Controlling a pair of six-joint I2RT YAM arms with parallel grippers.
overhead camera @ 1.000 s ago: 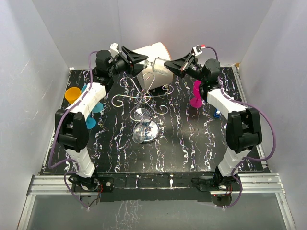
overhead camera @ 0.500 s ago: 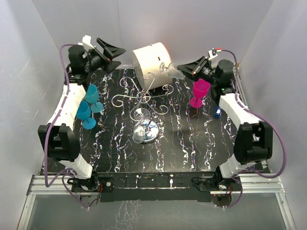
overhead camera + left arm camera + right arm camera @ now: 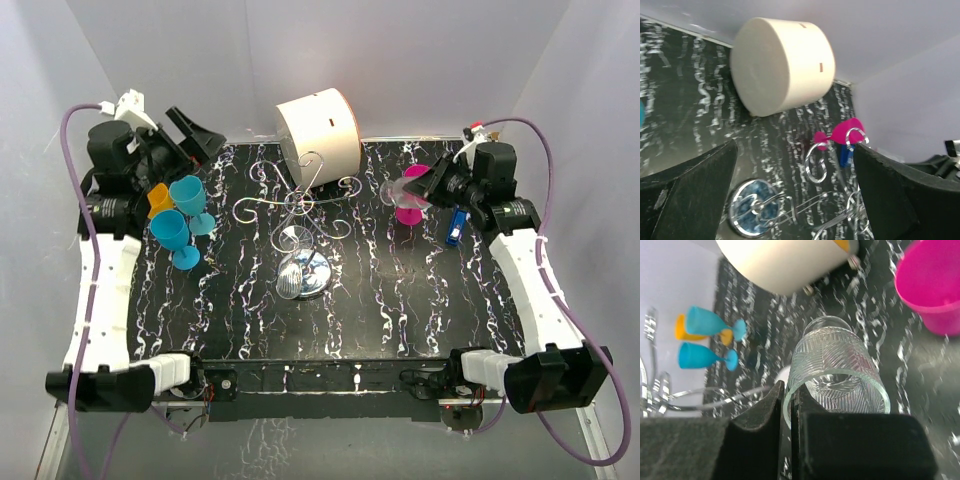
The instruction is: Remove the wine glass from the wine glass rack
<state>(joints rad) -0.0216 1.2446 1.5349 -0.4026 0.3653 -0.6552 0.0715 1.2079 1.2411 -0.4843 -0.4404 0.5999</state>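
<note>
The wine glass is clear with a cut pattern. My right gripper is shut on its rim, one finger inside the bowl and one outside. In the top view the wine glass hangs to the right of the wine glass rack, apart from it, with the right gripper just in front of a pink glass. The rack's scrolls and chrome base show between the wide-open fingers of my left gripper. That left gripper is at the far left, holding nothing.
A white drum lies behind the rack. Two blue glasses and an orange one stand under the left arm. A small blue object lies beside the pink glass. White walls close in the table on three sides.
My left gripper opened fully and swung back from the rack's top to the far left. My right gripper carried the clear glass rightward away from the rack, over to the pink glass.
</note>
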